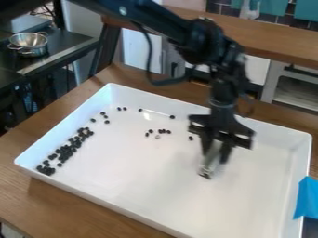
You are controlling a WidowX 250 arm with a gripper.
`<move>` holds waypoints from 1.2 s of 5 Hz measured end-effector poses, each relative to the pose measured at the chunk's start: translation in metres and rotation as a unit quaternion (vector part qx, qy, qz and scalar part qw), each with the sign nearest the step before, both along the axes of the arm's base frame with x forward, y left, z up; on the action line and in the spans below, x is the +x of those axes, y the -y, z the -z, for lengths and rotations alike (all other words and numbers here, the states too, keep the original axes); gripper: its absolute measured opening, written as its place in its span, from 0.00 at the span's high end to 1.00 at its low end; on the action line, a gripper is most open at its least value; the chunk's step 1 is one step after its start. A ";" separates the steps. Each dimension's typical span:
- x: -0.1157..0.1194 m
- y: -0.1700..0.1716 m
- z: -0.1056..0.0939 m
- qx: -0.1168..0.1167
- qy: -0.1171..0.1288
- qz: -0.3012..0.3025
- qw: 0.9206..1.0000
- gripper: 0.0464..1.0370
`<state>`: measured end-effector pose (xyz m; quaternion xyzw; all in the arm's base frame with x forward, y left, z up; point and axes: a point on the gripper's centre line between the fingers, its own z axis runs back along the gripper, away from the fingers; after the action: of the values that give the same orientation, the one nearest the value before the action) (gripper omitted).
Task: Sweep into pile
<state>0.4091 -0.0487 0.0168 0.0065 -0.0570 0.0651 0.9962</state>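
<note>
nearest, the wooden table (37, 204) bears a white tray (149, 200), whose raised walls presumably keep loose bits from rolling off. inside, the gripper (215, 151) is clasped on a pale tool (207, 171), angled down toward the tray floor, likely for sweeping. at the view's left, dark pieces (67, 149) bunch beside the wall, probably the pile; strays (164, 131) farther back seem to need joining to it.
</note>
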 end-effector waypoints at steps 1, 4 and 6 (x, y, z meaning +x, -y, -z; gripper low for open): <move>-0.004 -0.030 0.000 0.000 0.005 -0.014 1.000 0.66; -0.024 -0.117 -0.001 0.015 0.023 -0.073 0.997 0.66; -0.026 -0.146 -0.004 0.031 0.030 -0.097 0.994 0.66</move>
<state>0.3830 0.0975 0.0208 0.0408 -0.0876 0.1597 0.9824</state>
